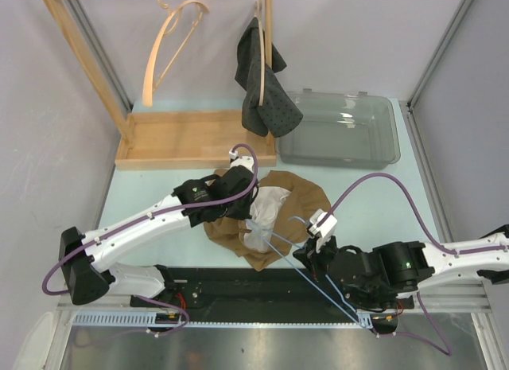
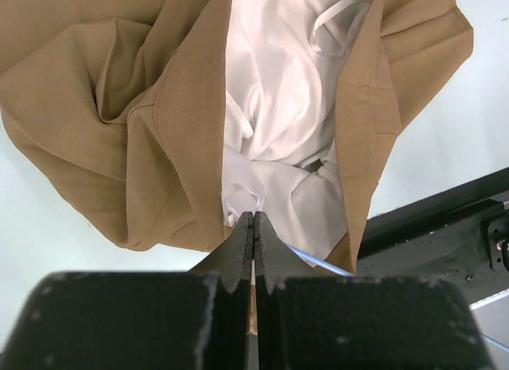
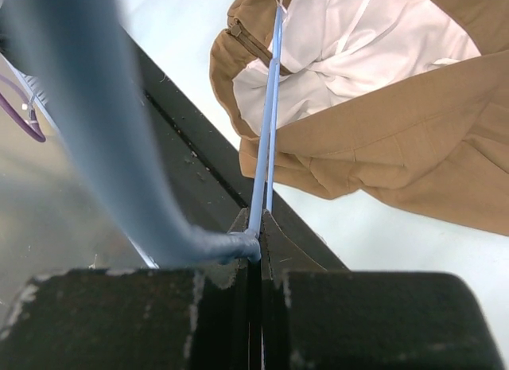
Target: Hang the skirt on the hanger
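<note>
Top external view is showing a tan skirt with a white lining, lying crumpled on the pale table between the two arms, its waist opening facing the near edge. The left gripper is hovering above the skirt's left-centre with its fingers pressed together. The left wrist view is showing the tips right at the waistband edge, but whether any cloth is caught between them cannot be told. The right gripper is sitting just beside the skirt's near-right edge, pinching a thin light-blue hanger. The hanger's long axis is running diagonally from the near-right up and left, its far end lying over the white lining at the waist. The skirt is lying ahead and to the left of the right gripper, and the left arm is the nearer one to the cloth. Judging from this, the coming move is depending on lining the hanger up with the waistband.
</note>
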Controlling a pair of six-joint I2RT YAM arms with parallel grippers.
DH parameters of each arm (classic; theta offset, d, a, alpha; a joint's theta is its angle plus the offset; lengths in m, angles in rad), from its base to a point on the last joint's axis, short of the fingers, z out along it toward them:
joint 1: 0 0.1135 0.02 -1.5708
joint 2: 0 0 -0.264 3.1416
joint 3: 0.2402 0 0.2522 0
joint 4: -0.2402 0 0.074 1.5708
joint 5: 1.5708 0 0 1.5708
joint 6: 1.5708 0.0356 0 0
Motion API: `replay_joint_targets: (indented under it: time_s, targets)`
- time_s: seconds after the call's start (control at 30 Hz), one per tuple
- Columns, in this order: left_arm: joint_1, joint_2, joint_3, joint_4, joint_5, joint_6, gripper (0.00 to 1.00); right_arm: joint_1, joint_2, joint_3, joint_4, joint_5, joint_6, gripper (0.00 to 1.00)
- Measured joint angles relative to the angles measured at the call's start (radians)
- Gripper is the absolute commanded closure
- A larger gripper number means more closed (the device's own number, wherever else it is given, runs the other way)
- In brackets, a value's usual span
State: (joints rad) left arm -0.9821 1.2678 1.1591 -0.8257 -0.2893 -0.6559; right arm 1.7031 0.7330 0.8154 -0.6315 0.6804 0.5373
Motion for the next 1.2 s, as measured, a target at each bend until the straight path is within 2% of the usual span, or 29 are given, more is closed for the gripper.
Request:
replay_joint_targets:
  time_s: [0.73, 1.2]
  targets:
    - [0.002, 0.018, 0.000, 0.005, -0.006, -0.026, 1.00, 0.005, 0.037, 0.000, 0.042, 0.040, -0.015, 1.00]
    - [0.003, 0.027, 0.000, 0.000, -0.100, -0.044, 1.00, 0.018, -0.001, 0.000, 0.007, 0.037, -0.005, 1.00]
